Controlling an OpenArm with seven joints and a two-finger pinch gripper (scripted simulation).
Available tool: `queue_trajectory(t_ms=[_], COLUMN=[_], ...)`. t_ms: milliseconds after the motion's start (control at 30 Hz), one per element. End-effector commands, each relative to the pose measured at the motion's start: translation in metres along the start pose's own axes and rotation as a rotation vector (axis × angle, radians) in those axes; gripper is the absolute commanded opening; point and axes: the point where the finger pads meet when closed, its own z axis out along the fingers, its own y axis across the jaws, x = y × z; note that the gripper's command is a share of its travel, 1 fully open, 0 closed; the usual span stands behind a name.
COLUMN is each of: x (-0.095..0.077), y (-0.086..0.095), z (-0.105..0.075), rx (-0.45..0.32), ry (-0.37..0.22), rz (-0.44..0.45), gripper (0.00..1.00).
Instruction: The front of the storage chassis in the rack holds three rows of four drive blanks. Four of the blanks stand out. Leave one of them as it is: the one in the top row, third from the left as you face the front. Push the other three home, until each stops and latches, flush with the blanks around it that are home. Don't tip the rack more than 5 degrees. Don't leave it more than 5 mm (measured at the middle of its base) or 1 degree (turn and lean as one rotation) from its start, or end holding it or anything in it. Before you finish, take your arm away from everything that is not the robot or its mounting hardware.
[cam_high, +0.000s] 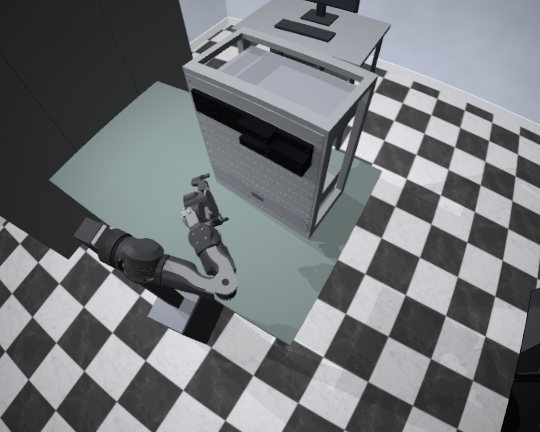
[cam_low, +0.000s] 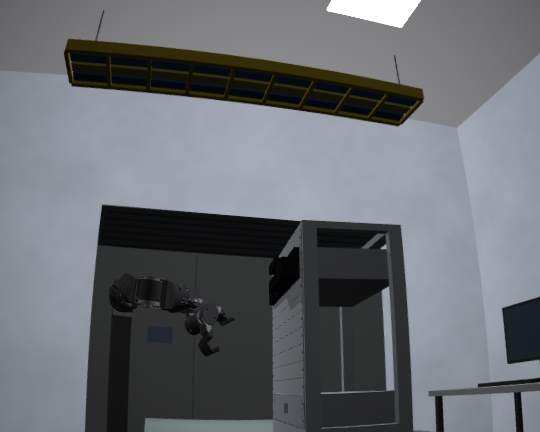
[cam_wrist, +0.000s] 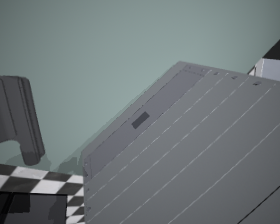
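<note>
The end effector (cam_high: 209, 199) stands fully spread and holds nothing, which suits a job of pushing rather than grasping. It hangs in the air near the lower front of the rack (cam_high: 320, 165), apart from it and well below the row of drive blanks (cam_high: 272, 137). The arm reaches out from its pedestal with the elbow held high and the wrist turned down toward the rack face; in the exterior view the end effector (cam_low: 212, 332) points rackward, one finger (cam_wrist: 22, 122) showing at the wrist view's left edge. Farther off, the dark blanks sit high in the chassis front, some standing proud toward the right. My judgement: the arm must rise before any push.
</note>
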Motion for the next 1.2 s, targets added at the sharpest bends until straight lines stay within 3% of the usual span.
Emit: queue_trajectory(t_ms=[0, 133, 200, 700, 767, 1167], x=[-0.007, -0.032, -0.032, -0.108, -0.108, -0.141], y=[0.009, 0.020, 0.020, 0.042, 0.042, 0.044], z=[-0.005, -0.020, -0.020, -0.089, -0.089, -0.136], rx=[-0.051, -0.125, -0.125, -0.380, -0.380, -0.521], ry=[-0.028, -0.117, -0.117, -0.411, -0.411, -0.565], rz=[0.052, 0.141, 0.141, 0.403, 0.403, 0.521], gripper=[1.00, 1.00, 1.00, 1.00, 1.00, 1.00])
